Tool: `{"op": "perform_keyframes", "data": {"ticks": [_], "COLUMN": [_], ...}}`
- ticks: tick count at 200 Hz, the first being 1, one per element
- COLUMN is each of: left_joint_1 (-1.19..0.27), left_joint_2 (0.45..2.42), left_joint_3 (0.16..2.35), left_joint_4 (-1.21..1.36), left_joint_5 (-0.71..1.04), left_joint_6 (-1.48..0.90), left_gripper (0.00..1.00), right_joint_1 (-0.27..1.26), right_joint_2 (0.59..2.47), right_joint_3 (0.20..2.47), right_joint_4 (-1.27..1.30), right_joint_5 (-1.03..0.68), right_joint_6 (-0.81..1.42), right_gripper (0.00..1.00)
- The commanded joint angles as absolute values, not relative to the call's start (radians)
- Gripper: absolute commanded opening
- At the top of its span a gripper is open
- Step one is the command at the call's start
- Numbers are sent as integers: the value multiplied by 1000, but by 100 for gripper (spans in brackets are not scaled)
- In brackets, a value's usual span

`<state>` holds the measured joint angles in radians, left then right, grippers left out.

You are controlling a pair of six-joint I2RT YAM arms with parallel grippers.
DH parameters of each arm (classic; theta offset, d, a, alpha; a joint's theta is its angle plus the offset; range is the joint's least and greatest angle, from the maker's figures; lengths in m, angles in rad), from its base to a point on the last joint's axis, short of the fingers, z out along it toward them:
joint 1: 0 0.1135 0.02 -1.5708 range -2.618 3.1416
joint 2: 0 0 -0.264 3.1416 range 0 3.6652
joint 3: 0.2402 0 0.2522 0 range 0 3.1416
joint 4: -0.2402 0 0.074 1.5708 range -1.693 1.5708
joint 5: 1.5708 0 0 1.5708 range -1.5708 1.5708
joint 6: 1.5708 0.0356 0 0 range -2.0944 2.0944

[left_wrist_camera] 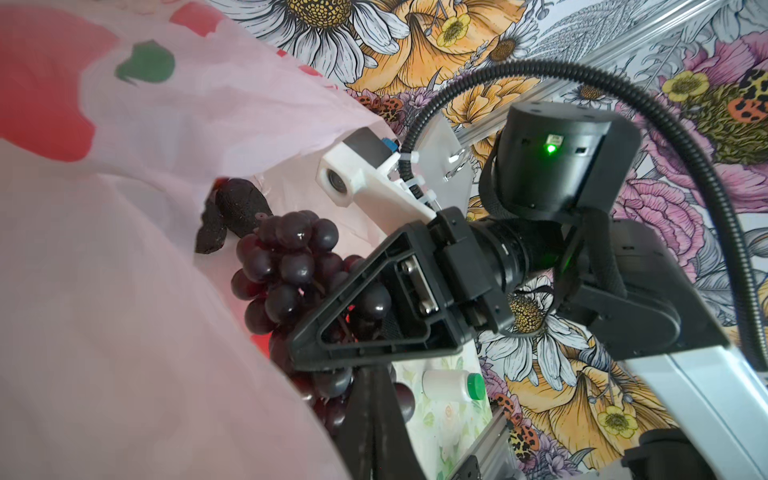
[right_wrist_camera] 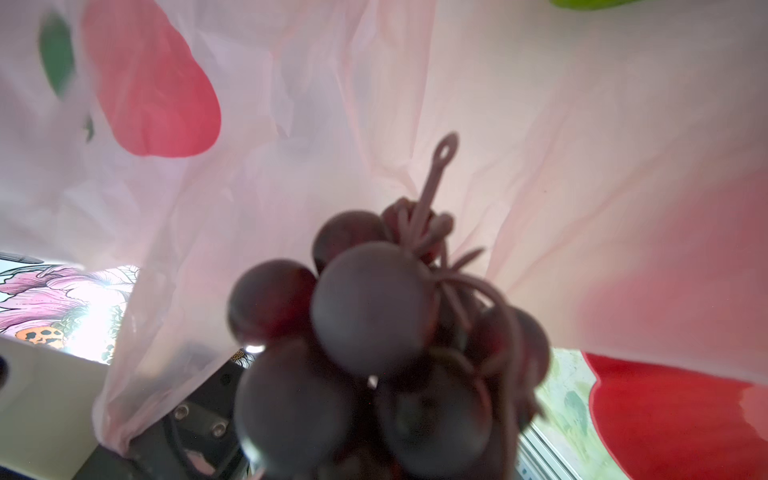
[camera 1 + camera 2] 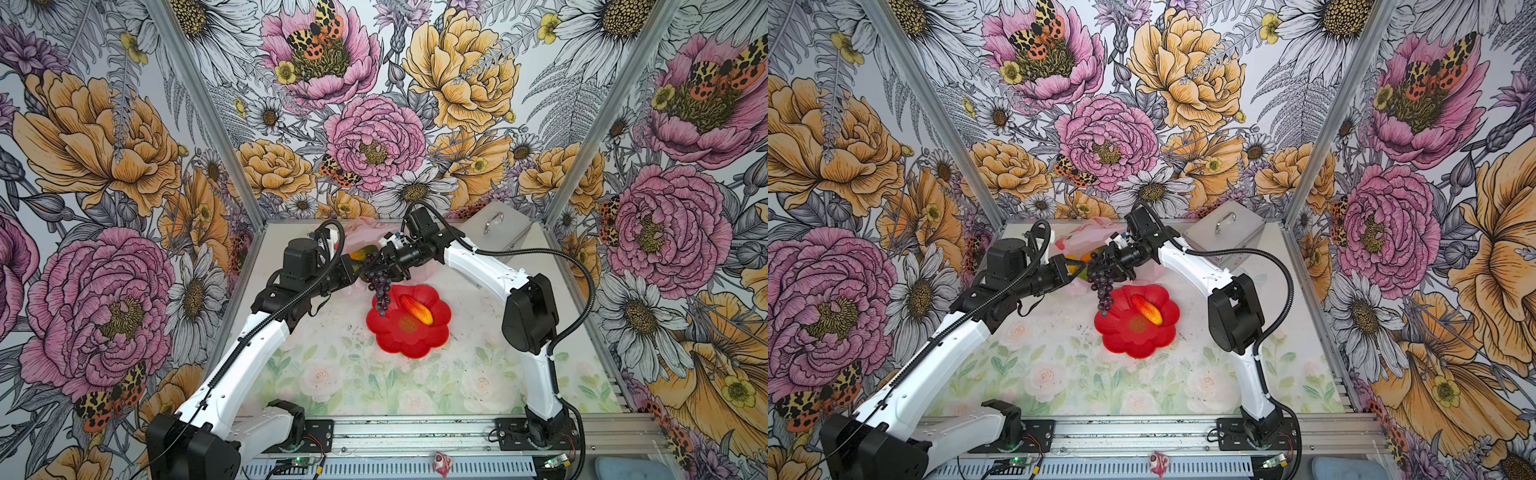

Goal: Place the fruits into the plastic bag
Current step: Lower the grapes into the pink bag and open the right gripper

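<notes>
Item 1. Thin translucent pale pink plastic bag (image 3: 360, 232) with red and green printed shapes. It lies crumpled at the far edge of the table, left of centre, with its mouth toward the two grippers. In the wrist views its film fills most of the frame.

Item 2. Left gripper (image 3: 352, 271). Jaws fully closed at the bag's near rim. In the right wrist view the film bunches to a point against it, so it pinches the bag.

Item 3. Right gripper (image 3: 379, 268). Jaws part-closed around the upper half of the dark purple toy grape bunch (image 3: 380, 286), which it grips.

Item 4. Grape bunch, as above. Its top and stem loop sit at the bag's mouth, with film on either side. The lower end hangs down over the far-left petal of item 7. Whether they touch cannot be told.

Item 5. Dark bumpy toy avocado (image 1: 241, 208). Inside the bag, just beside the top grapes.

Item 6. Green-orange toy mango (image 3: 362, 253). At the bag's mouth, between the two grippers.

Item 7. Red flower-shaped plastic plate (image 3: 409, 343). Centre of the table, on the near side of the bag.

Item 8. Elongated red-orange toy fruit (image 3: 416, 309). Lies on the plate, on its far half.

Item 9. Silver metal case with handle (image 3: 498, 228). Far right corner of the table, well apart from the bag.
</notes>
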<state>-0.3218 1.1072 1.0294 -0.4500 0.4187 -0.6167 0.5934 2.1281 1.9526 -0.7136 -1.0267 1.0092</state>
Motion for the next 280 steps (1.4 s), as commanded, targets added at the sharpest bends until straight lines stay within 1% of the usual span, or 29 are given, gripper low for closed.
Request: {"op": "perform_keyframes", "data": {"ticks": [1, 36, 81, 126, 152, 162, 187, 201, 230, 250, 280], "left_joint_1": [-353, -401, -432, -435, -435, -436, -430, -401, -277, -226, -213], "left_joint_2": [1077, 1063, 1035, 1014, 1025, 1029, 1040, 1056, 1073, 1078, 1113], "left_joint_3": [1054, 1041, 1006, 980, 983, 989, 1017, 1038, 994, 979, 1001], "left_joint_4": [-548, -618, -627, -630, -635, -639, -638, -628, -397, -290, -252], "left_joint_5": [396, 362, 335, 338, 341, 338, 333, 351, 536, 569, 593], "left_joint_6": [-512, -472, -480, -479, -475, -474, -492, -537, -757, -844, -869], "left_gripper": [0, 0, 0, 0, 0, 0, 0, 0, 0, 0, 0], "right_joint_1": [586, 580, 577, 564, 560, 560, 561, 564, 575, 584, 591], "right_joint_2": [2153, 2195, 2238, 2238, 2205, 2196, 2186, 2181, 2173, 2190, 2214], "right_joint_3": [2021, 2070, 2131, 2089, 1977, 1951, 1932, 1913, 1868, 1864, 1870], "right_joint_4": [-684, -682, -647, -470, -246, -200, -195, -195, -189, -186, -184], "right_joint_5": [-1052, -1040, -991, -879, -784, -746, -662, -612, -529, -510, -486], "right_joint_6": [1045, 1102, 1217, 1432, 1625, 1663, 1654, 1624, 1597, 1594, 1593], "right_gripper": [40, 40, 41, 41, 41, 40, 40, 41, 41, 41, 44]}}
